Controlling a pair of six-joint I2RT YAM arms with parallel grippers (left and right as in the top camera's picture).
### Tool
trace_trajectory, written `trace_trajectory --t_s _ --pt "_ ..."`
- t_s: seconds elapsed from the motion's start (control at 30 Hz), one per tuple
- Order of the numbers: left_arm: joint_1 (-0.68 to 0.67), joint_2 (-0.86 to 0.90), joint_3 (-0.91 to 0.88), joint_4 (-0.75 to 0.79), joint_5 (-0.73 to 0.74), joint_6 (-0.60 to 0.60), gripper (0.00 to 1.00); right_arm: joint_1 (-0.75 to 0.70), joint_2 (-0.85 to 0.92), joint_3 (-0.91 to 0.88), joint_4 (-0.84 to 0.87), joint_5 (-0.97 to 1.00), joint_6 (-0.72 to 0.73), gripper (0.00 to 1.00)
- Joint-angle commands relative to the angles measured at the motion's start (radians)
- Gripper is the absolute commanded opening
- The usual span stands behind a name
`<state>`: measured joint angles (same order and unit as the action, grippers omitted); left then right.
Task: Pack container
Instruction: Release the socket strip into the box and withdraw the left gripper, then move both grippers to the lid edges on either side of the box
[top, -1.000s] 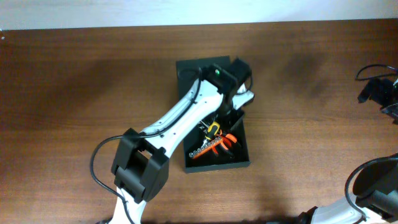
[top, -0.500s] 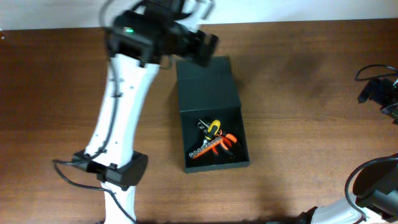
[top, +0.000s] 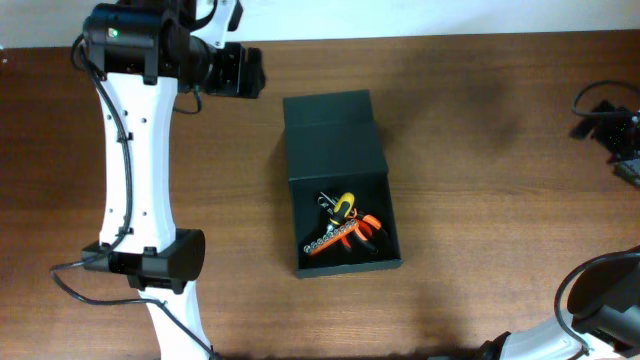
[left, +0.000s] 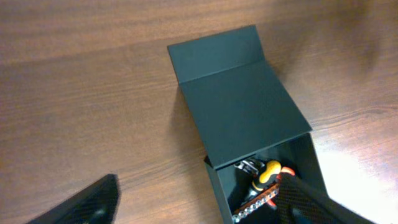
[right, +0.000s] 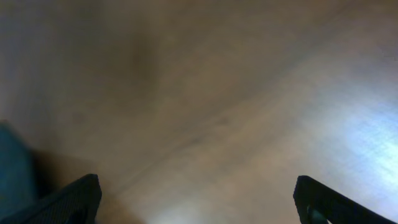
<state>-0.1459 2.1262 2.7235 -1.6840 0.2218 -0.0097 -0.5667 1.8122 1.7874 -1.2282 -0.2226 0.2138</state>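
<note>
- We see the left arm stretched straight from its base near the front-left corner of the surface towards the far edge, then bent at the wrist so that it points to the right.
- The left gripper hangs over the far edge of the surface, apart from the container and off its far-left corner.
- In its wrist view we find its fingers spread wide, with nothing between them.
- The container lies about the middle of the surface. Its lid is folded back on the far side, and the box is uncovered.
- In that uncovered box we make out a yellow-handled tool, orange pliers and a row of bits, all lying close together.
- The right gripper sits at the right edge of the surface, well apart from the container.
- Its wrist view is blurred, yet we see its jaws wide apart over bare wood, holding nothing.
</note>
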Motion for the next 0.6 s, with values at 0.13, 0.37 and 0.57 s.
trace_trajectory --t_s 0.13,0.37,0.57 --pt "-0.005 0.064 -0.137 0.010 0.025 -0.062 0.55 0.028 0.004 -0.009 0.069 -0.193 0.016 0.96" --pt "-0.005 0.069 -0.440 0.168 -0.011 -0.244 0.02 0.169 0.113 -0.023 0.109 -0.192 0.058 0.10" --pt "-0.005 0.069 -0.697 0.292 0.057 -0.290 0.02 0.297 0.235 -0.023 0.142 -0.192 0.022 0.04"
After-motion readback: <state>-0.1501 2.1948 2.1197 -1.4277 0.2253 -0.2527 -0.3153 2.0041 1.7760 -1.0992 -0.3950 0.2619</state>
